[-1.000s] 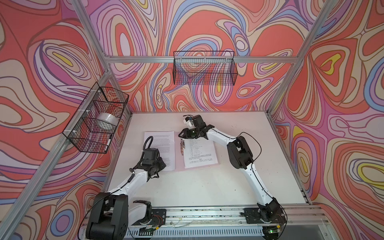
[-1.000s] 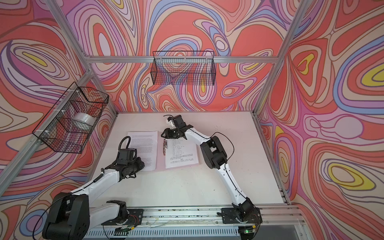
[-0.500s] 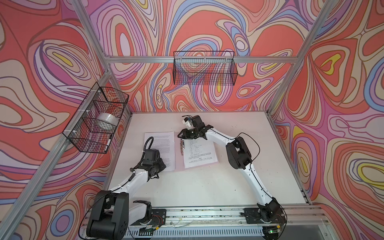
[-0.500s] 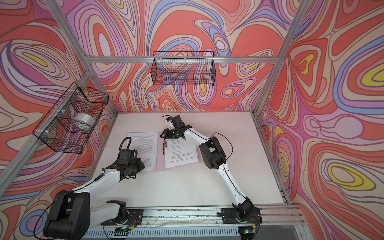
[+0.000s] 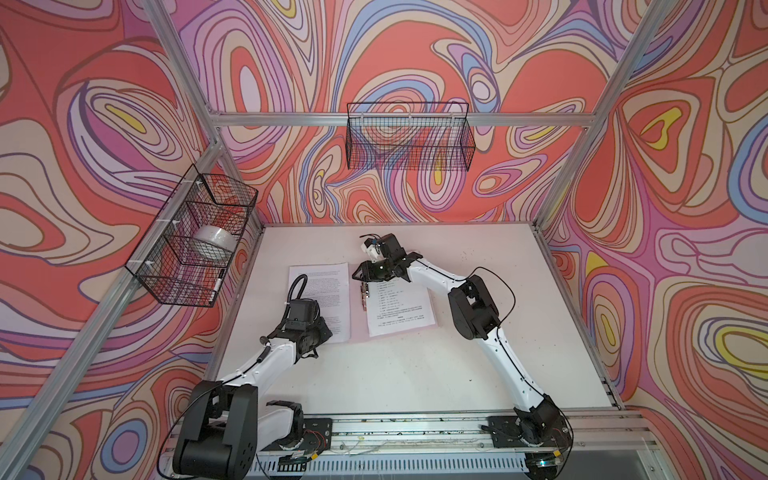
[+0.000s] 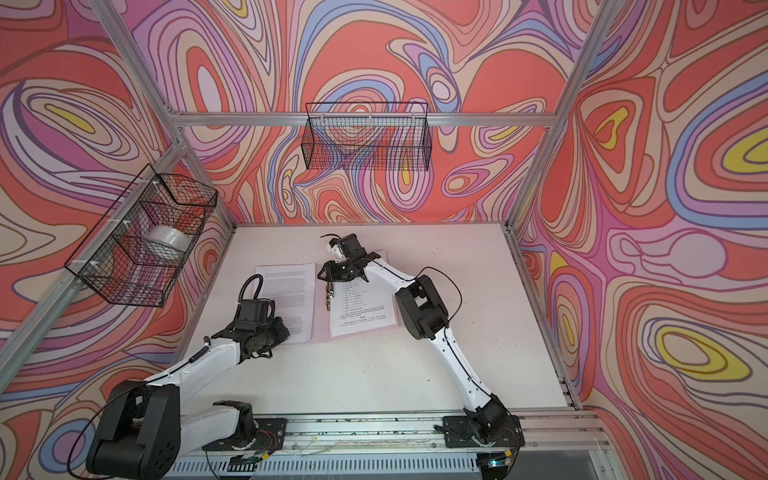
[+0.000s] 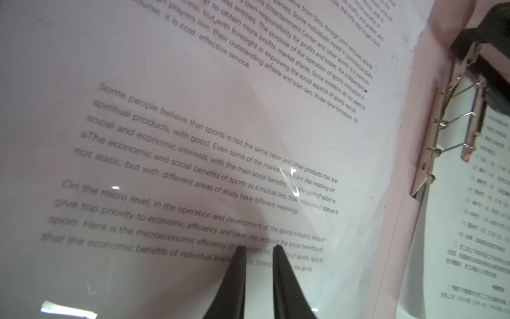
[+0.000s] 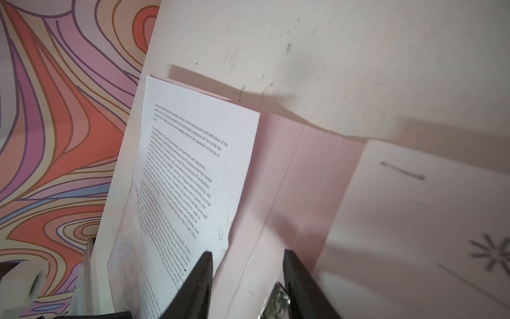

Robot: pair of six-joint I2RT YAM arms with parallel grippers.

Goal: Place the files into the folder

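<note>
Touching files (image 7: 193, 124) — L end effector (image 7: 259, 248), narrow; R end effector (image 8: 248, 254) wide over folder (image 8: 289, 179).

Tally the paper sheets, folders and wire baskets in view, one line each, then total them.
Paper sheets: 2 showing
Folder: 1
Wire baskets: 2
Total: 5

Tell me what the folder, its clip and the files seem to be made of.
Folder: likely pale pink card, matte, with pressed fold lines along the spine. Clip: bright metal, shiny, with thin wire arms and rivets. Files: thin white printed paper, probably; glints over the text on one sheet hint at a clear film on top.
</note>
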